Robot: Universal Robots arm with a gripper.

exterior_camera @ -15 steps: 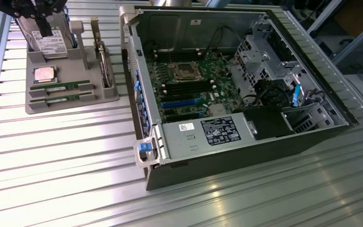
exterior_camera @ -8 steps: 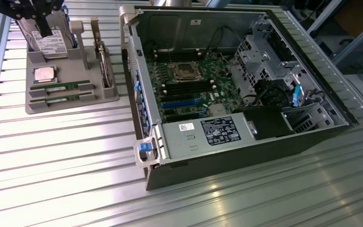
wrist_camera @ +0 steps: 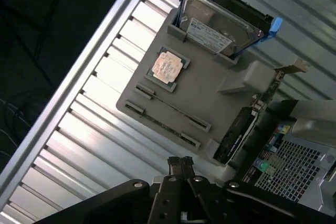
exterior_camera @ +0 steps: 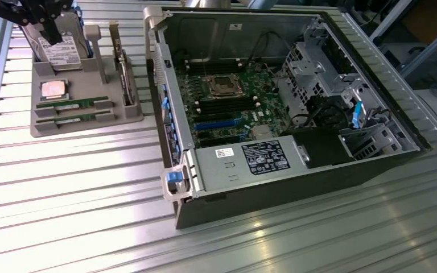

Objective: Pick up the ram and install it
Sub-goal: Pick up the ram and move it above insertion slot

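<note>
Black two-finger gripper [exterior_camera: 52, 36] [wrist_camera: 180, 164]: fingers pressed together, nothing held. In the exterior view it hangs by the upright silver hard drive [exterior_camera: 63, 52] at the far end of the flat grey plastic holder tray [exterior_camera: 82, 129], apart from the ram.

Both long, thin green ram sticks lie in tray slots beside the square silver CPU chip [exterior_camera: 54, 89]: first ram stick [exterior_camera: 74, 104] [wrist_camera: 173, 108], second ram stick [exterior_camera: 74, 118] [wrist_camera: 163, 124].

Open dark computer case [exterior_camera: 279, 196] stands to the exterior view's right of the tray.
</note>
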